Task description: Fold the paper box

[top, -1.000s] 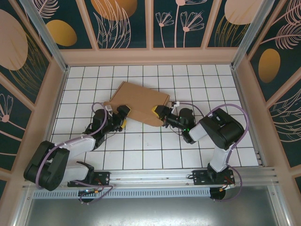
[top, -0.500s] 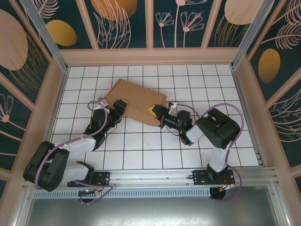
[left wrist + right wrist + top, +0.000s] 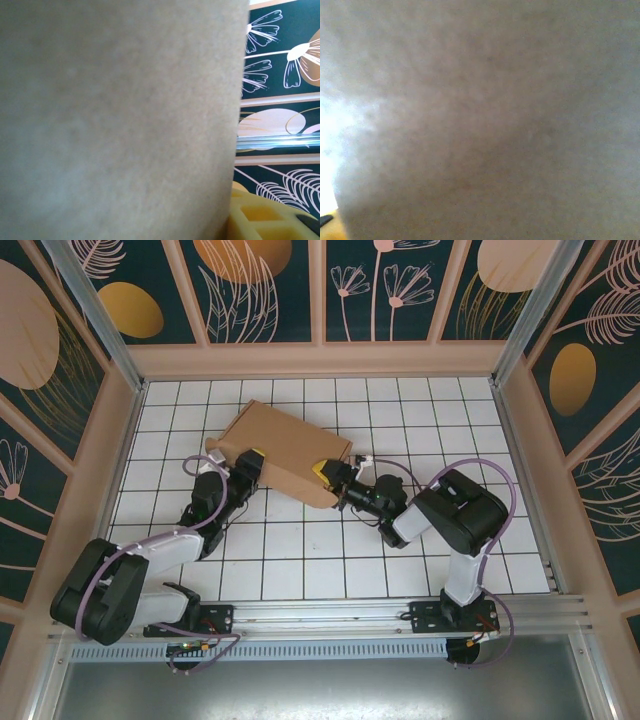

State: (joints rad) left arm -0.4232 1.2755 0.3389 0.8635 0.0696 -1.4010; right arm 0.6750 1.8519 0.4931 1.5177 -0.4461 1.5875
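**Current step.** The paper box point(image 3: 285, 445) is lying on the white-tiled worktop point(image 3: 300, 560), in the upper centre of the top view and turned at a slant. Both arms are working its near long edge. The left claw point(image 3: 250, 462) is touching the box's lower-left end, and the right claw point(image 3: 325, 473) is touching its lower-right corner. Judged from this, the step in hand is pressing or tucking the near side wall to close the fold.

**Claw state.** In each wrist view the cardboard point(image 3: 115, 120) point(image 3: 495, 125) is sitting tight against the lens. A yellow finger pad point(image 3: 260, 220) is showing at the lower right of the left wrist view. Whether either claw is clenched on the cardboard or released cannot be told.

**Next move.** The next move is likely calling for both claws to be seating the near wall squarely while stopping the box from sliding toward the upper left.

**Container.** The box is presenting one flat brown panel upward. This panel is hiding its interior, so any contents cannot be told.
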